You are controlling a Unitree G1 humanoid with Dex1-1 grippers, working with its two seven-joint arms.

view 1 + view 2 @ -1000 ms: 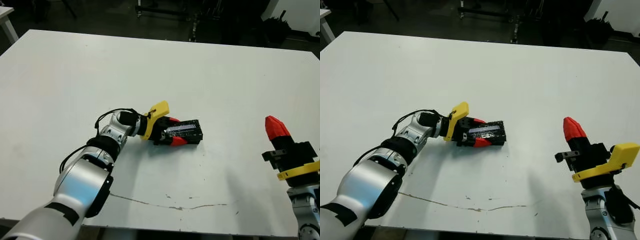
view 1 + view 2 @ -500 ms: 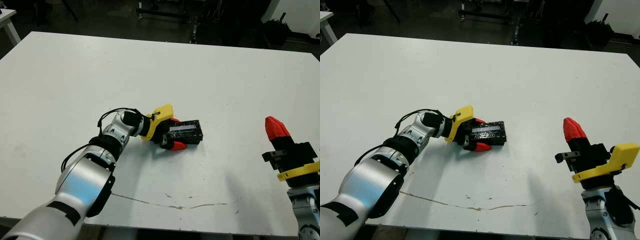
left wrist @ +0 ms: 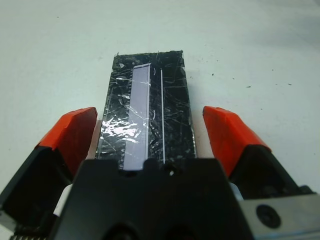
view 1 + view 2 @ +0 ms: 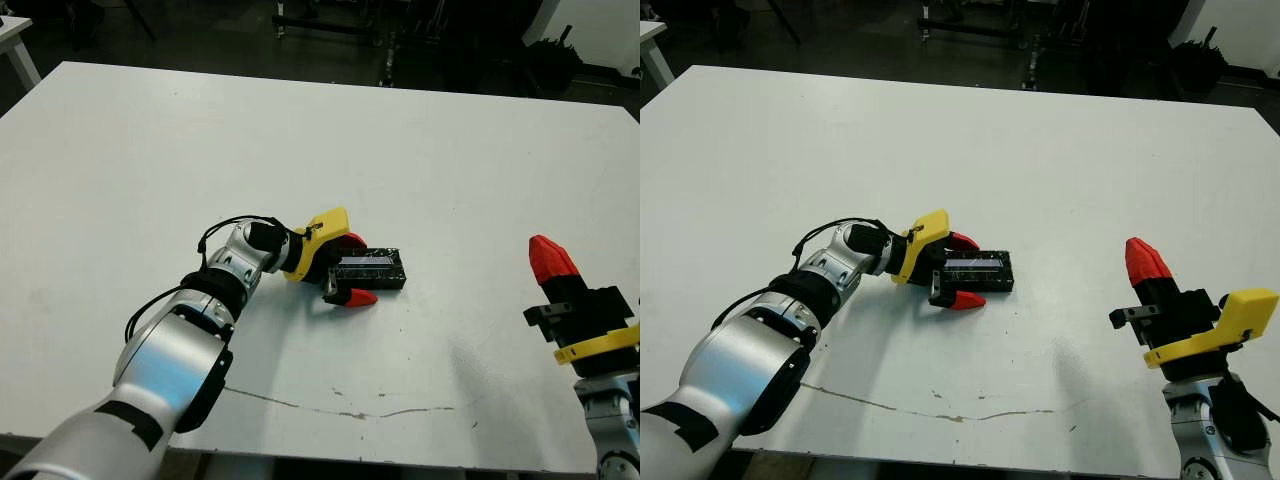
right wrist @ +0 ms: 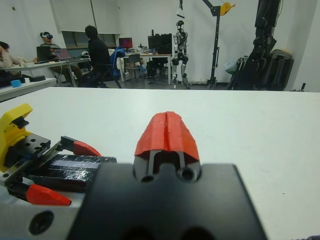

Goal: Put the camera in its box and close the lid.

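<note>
The lid [image 4: 368, 268], glossy black with a pale stripe, lies flat on top of the box, whose black side wall [image 5: 70, 175] shows beneath it; the white lining is hidden. No camera shows; it is out of sight. My left gripper [image 4: 356, 269] is open and straddles the closed box, with its red fingertips [image 3: 72, 131] standing clear of either long side. In the left wrist view the lid [image 3: 145, 107] runs straight out between the fingers. My right gripper [image 4: 550, 258] is shut on nothing, pointing up at the table's right front, far from the box.
A thin dark crack line [image 4: 340, 410] crosses the white table [image 4: 300, 130] near its front edge. In the right wrist view, people sit at desks [image 5: 60, 55] beyond the table, and stands and another robot [image 5: 180, 45] fill the room behind.
My left gripper has opened: its fingers, which were pressed on the box, now stand apart from its sides. The box has turned slightly and lies level. The right arm has not moved.
</note>
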